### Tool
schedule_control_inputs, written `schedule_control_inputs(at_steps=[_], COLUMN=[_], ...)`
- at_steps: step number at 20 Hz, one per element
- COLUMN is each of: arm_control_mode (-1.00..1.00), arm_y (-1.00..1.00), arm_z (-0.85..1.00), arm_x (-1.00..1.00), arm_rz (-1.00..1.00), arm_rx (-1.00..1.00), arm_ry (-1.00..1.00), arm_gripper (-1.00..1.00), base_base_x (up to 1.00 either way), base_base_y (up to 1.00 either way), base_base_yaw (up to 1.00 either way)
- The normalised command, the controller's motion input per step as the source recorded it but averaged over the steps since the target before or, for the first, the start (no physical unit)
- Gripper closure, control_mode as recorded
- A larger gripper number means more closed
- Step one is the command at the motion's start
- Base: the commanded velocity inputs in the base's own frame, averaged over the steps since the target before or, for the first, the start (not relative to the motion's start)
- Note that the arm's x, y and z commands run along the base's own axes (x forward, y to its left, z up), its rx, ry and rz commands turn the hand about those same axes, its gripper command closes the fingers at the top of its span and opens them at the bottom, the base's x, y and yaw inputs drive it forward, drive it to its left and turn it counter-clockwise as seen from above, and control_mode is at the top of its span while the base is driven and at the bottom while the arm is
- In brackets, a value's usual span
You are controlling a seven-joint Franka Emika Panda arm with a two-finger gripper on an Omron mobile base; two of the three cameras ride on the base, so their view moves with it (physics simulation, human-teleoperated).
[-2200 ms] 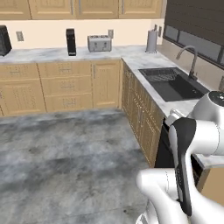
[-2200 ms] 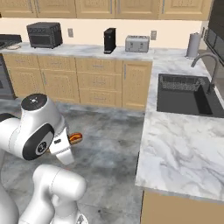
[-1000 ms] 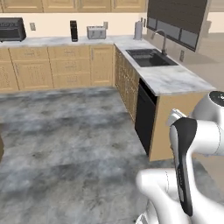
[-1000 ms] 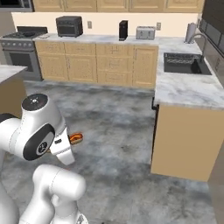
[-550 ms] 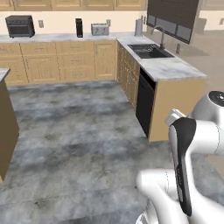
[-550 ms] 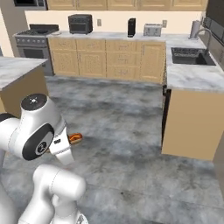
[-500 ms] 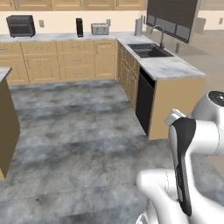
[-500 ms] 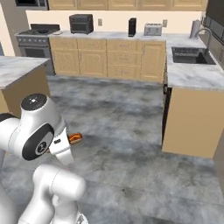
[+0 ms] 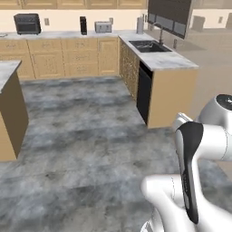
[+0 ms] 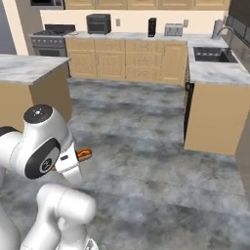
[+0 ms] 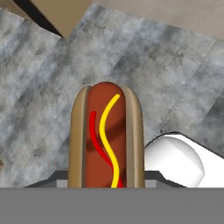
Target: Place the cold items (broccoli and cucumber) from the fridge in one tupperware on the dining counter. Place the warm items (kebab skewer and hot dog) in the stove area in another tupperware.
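Note:
A hot dog (image 11: 106, 140) in a tan bun, with red and yellow sauce lines, lies lengthwise between my fingers in the hand view. My gripper (image 11: 106, 178) is shut on it, and its dark fingers (image 11: 57, 176) just peek out beside the bun. The grey stone floor lies well below. In the right base view the hot dog's orange end (image 10: 84, 155) sticks out beside my folded white arm, low at the left. The tupperware, broccoli, cucumber and kebab skewer are out of view.
A marble-topped island (image 10: 29, 68) stands at the left. A peninsula counter (image 9: 167, 63) with a sink (image 9: 146, 45) and a dark dishwasher front (image 9: 144, 93) stands to the right. The stove (image 10: 51, 36) and wall counter run along the back. Open floor (image 9: 86, 131) spreads between.
The whole picture has shifted: the base has driven back and turned, so the counters look farther off and the island has come into view. The hot dog stays held in my gripper.

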Motion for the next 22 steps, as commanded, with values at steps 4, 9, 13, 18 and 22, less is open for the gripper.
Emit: schedule_control_inputs(at_steps=[4,9,13,18,22], arm_control_mode=[1.00,1.00,1.00,1.00,1.00], arm_y=[0.00,0.00,0.00,0.00,0.00], arm_z=[0.00,0.00,0.00,0.00,0.00], arm_x=[0.00,0.00,0.00,0.00,0.00], arm_rz=[0.00,0.00,0.00,0.00,0.00], arm_rx=[0.00,0.00,0.00,0.00,0.00], arm_ry=[0.00,0.00,0.00,0.00,0.00], arm_gripper=[1.00,1.00,1.00,1.00,1.00], base_base_x=[-1.00,-1.00,-1.00,-1.00,-1.00], base_base_y=[0.42,0.57,0.62,0.54,0.53], base_base_yaw=[0.00,0.00,0.00,0.00,0.00])
